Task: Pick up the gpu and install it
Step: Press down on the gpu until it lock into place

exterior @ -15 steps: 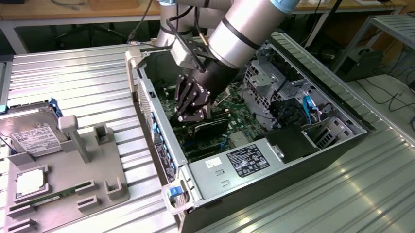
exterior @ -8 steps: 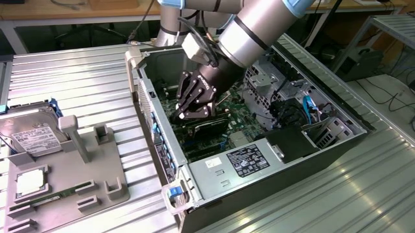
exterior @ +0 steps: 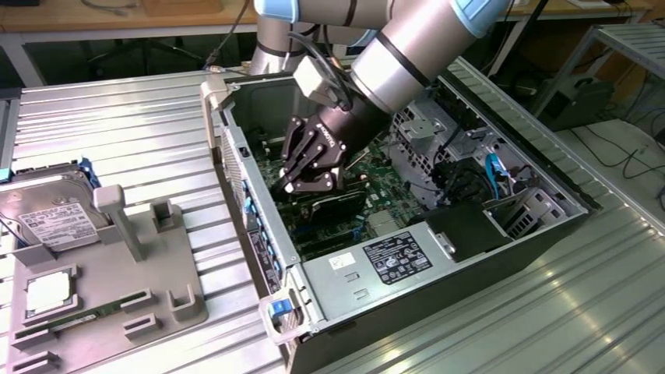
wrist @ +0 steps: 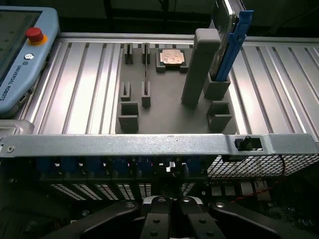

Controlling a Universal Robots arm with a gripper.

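Claw (exterior: 308, 185) closed, gripping nothing visible, above the gpu (exterior: 335, 209) in the case (exterior: 241, 167) — pressing askew risks half-seating it.

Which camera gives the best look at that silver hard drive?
The exterior view: the hard drive stands in the grey holder with its white label facing the camera. The wrist view catches the hard drive edge-on, behind a blue rail, so the label is hidden.

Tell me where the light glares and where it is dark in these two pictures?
Exterior view: bright glare streaks the ribbed metal table, while the open black computer case is dim inside. Wrist view: the silver case rim catches light; the black gripper below sits in deep shadow.
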